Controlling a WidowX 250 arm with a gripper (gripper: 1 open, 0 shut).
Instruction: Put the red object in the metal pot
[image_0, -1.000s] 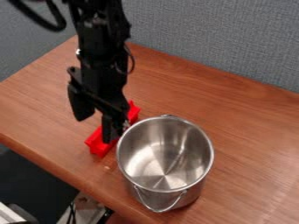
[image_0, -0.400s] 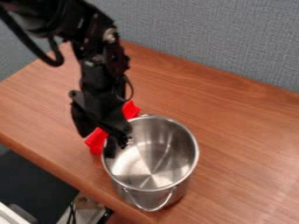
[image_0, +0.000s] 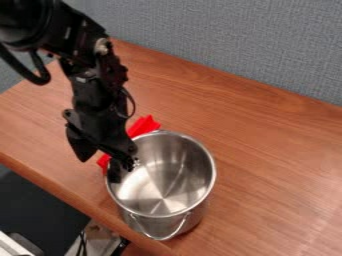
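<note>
— One pot only: the metal pot, biggest thing on the wooden table. Sat further left in the view than a second before, close to the table's front edge. Looked bare inside, nothing but reflections on the steel.

— And the arm?

— Shifted left along with it, and down. Earlier stood upright over the block; now leaned in from the upper left, with the gripper pointing down just at the pot's left rim.

— Fingers spread or shut?

— Spread wide, as far as could be made out; black against black, so hard to read. Nothing seen clamped between them.

— Where was the red object?

— On the table, behind and left of the pot, mostly hidden by the gripper. Showed as a red patch to the right of the gripper body and a sliver lower down by the fingertips. Earlier lay more exposed, its lower end sticking out to the left of the pot. Touching the fingers or not: couldn't be told. Not in the pot.

— Any writing, labels, brands?

— None readable on pot, block or arm.

— Anything else?

— Grey wall behind the table. Some cabling, blurred, below the front edge.
</note>
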